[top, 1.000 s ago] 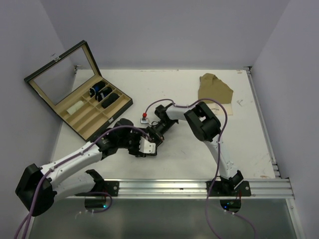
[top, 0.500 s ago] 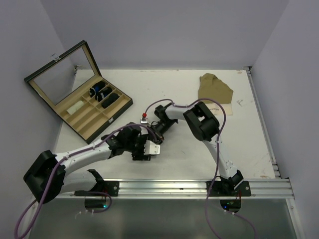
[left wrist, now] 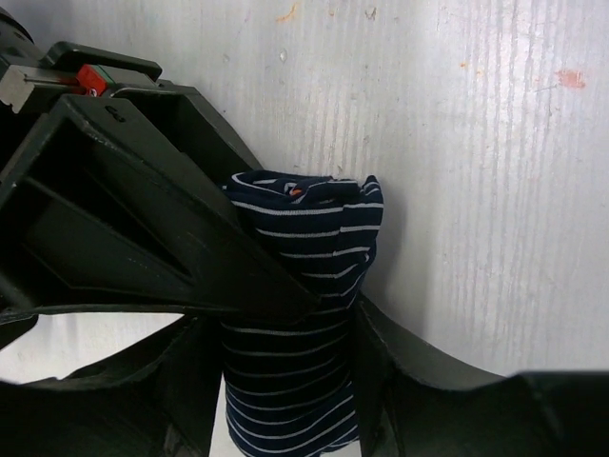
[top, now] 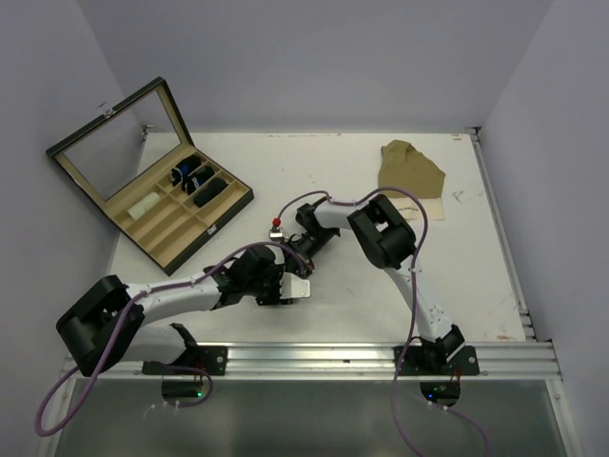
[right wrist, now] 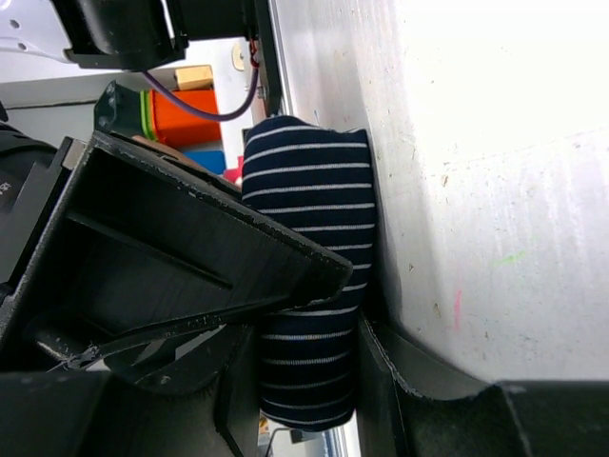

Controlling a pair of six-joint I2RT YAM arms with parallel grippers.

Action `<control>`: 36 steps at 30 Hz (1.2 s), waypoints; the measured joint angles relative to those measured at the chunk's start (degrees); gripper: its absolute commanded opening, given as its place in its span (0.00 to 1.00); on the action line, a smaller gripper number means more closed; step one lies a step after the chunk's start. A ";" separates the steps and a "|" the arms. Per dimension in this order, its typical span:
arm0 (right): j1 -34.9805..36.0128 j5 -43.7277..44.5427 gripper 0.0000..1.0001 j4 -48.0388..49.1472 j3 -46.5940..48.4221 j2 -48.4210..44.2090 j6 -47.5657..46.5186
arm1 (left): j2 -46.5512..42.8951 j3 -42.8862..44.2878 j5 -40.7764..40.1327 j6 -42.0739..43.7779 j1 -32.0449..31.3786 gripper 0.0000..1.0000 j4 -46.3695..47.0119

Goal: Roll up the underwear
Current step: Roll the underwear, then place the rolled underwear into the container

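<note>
The underwear is a tight navy roll with thin white stripes, lying on the white table. In the left wrist view my left gripper has a finger pressed against each side of the roll. The right wrist view shows the same roll from its other end, with my right gripper shut on it. From above, the left gripper and right gripper meet nose to nose at the table's middle front. They hide the roll in that view.
An open display box with a glass lid stands at the back left; dark rolls fill some compartments. A tan cloth lies at the back right. A small red-topped camera sits on the back of my right gripper.
My left gripper has come down toward the table and its jaws have narrowed onto the roll. The right gripper has kept its grip and place.
</note>
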 measured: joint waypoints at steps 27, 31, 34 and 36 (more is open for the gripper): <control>-19.32 16.70 0.92 3.06 4.55 -11.56 2.84 | 2.84 14.47 4.96 -11.74 12.59 0.00 -17.14; -22.86 22.01 0.93 4.02 5.60 -16.92 3.30 | 3.43 20.26 6.05 -12.55 16.57 0.00 -20.72; -23.32 23.71 0.93 4.66 5.51 -21.79 3.50 | 6.40 27.45 7.80 -13.27 21.40 0.00 -22.43; -23.28 24.57 0.93 5.57 4.85 -25.29 3.76 | 8.83 32.11 7.32 -13.64 24.65 0.00 -22.38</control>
